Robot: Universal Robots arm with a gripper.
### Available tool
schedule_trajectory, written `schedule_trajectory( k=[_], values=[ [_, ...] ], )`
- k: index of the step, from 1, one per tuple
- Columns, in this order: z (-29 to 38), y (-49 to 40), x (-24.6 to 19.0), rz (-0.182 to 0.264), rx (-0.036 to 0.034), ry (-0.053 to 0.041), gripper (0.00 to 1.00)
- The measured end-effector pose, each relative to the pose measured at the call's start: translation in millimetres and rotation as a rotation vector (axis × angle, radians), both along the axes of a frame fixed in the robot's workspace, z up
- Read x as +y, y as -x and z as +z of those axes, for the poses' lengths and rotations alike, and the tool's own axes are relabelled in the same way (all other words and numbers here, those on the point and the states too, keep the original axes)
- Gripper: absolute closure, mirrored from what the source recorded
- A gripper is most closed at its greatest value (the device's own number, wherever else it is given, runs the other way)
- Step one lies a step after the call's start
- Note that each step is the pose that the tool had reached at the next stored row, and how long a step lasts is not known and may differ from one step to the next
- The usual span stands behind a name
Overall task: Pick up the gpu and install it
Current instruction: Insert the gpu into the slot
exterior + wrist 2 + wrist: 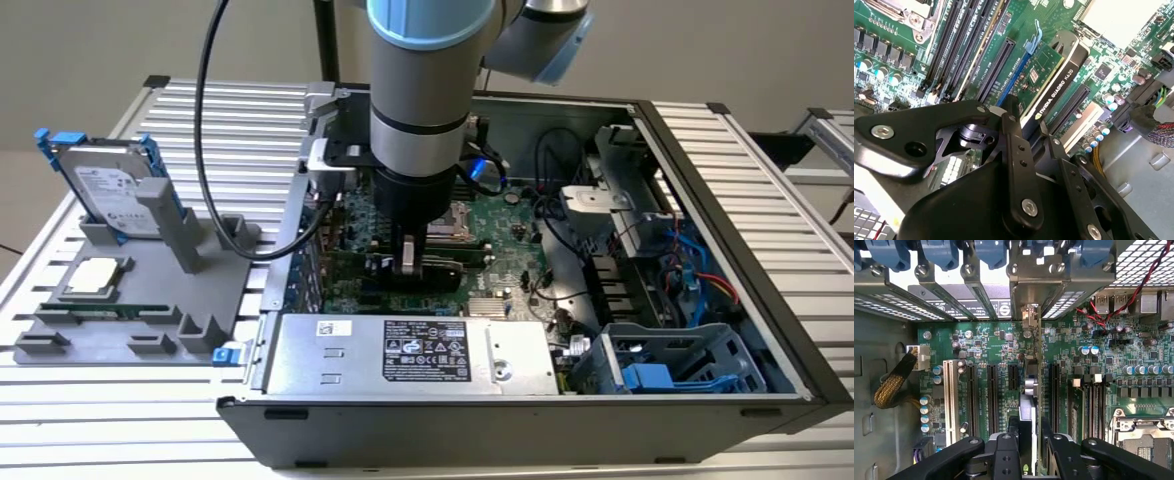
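Observation:
The gpu (1054, 82) is a green card with a black cooler block, standing on edge over the motherboard (899, 50) beside a blue expansion slot (1013, 75). In the first wrist view the gpu (1032, 385) appears edge-on, its silver end bracket (1029, 315) against the case's rear slot openings. My gripper (1031, 125) is shut on the card's upper edge, one black finger (1015, 150) on each face. The same grip shows in the first wrist view (1030, 440). In the exterior view the gripper (414, 265) reaches down into the open case. I cannot tell whether the card sits fully in the slot.
The open computer case (747, 200) holds a power supply (400, 355), a blue drive cage (681, 370) and loose cables (694, 250). At the exterior view's left, a grey fixture (174, 250) carries a hard drive with a blue frame (107, 185), a processor chip (94, 275) and a memory stick (107, 310).

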State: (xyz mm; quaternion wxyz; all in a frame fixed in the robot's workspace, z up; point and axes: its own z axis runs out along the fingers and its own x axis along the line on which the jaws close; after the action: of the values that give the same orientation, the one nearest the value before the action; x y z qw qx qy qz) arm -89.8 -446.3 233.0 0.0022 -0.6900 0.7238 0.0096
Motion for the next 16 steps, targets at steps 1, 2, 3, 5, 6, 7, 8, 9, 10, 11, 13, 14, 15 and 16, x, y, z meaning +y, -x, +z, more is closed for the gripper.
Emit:
schedule_trajectory(
  k=[1, 2, 3, 5, 6, 7, 8, 9, 10, 11, 13, 14, 15, 16],
  values=[
    [0.0, 0.0, 0.0, 0.0, 0.0, -0.0001, 1.0],
    [0.0, 0.0, 0.0, 0.0, -0.0001, -0.0001, 1.0],
    [0.1, 0.0, 0.0, 0.0, -0.0001, -0.0001, 1.0],
    [0.2, 0.0, 0.0, 0.0, -0.0001, -0.0001, 1.0],
    [0.2, 0.0, 0.0, 0.0, 0.0, 0.0, 1.0],
    [0.2, 0.0, 0.0, 0.0, 0.0, -0.0001, 1.0],
    [0.3, 0.0, 0.0, 0.0, 0.0, -0.0001, 1.0],
    [0.3, 0.0, 0.0, 0.0, -0.0001, -0.0001, 1.0],
    [0.4, 0.0, 0.0, 0.0, 0.0, 0.0, 1.0],
    [0.4, 0.0, -0.1, 0.0, -0.0001, 0.0002, 1.0],
    [0.6, -0.3, 0.0, 0.0, 0.0003, -0.0003, 0.0],
    [3.5, -0.5, 0.1, 0.0, -0.0002, -0.0014, 0.0],
    [7.9, -0.5, 0.1, 0.0, -0.0006, -0.0016, 0.0],
    [13.1, -0.5, 0.1, 0.0, 0.0003, -0.0002, 0.0]
  ],
)
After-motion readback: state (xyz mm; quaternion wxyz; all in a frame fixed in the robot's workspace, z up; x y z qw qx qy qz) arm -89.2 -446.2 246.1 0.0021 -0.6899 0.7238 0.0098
